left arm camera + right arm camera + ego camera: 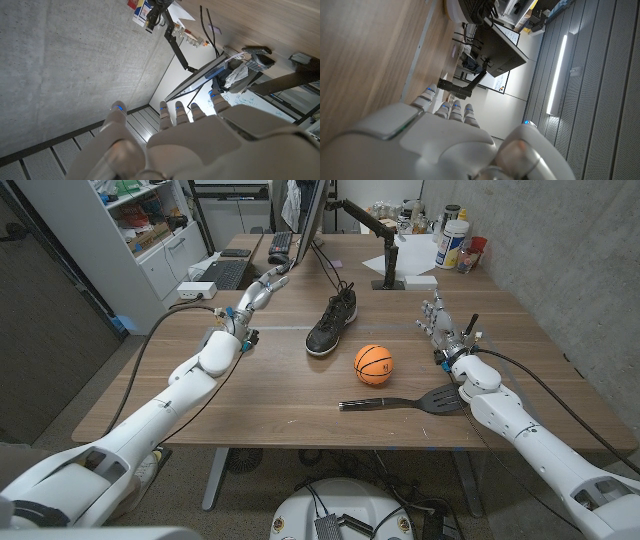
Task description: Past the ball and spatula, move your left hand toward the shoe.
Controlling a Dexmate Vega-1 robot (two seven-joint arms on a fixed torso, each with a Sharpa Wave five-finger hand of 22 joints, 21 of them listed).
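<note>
A black shoe (333, 322) with a white sole lies at the table's middle, its toe toward me. An orange ball (373, 364) sits just right and nearer, and a black spatula (408, 401) lies in front of the ball. My left hand (264, 288) is raised over the table's far left part, to the left of the shoe and beyond it, fingers straight and apart, holding nothing. In the left wrist view the left hand (200, 130) has its fingers extended. My right hand (437, 318) stands open at the right, beyond the spatula; its fingers (447, 107) are straight.
A monitor arm (372, 225), white boxes (415, 255) and bottles (452, 240) stand at the table's far right. A keyboard (281, 243) and a monitor edge (312, 220) are at the back. A laptop (222, 274) stands at the table's far left.
</note>
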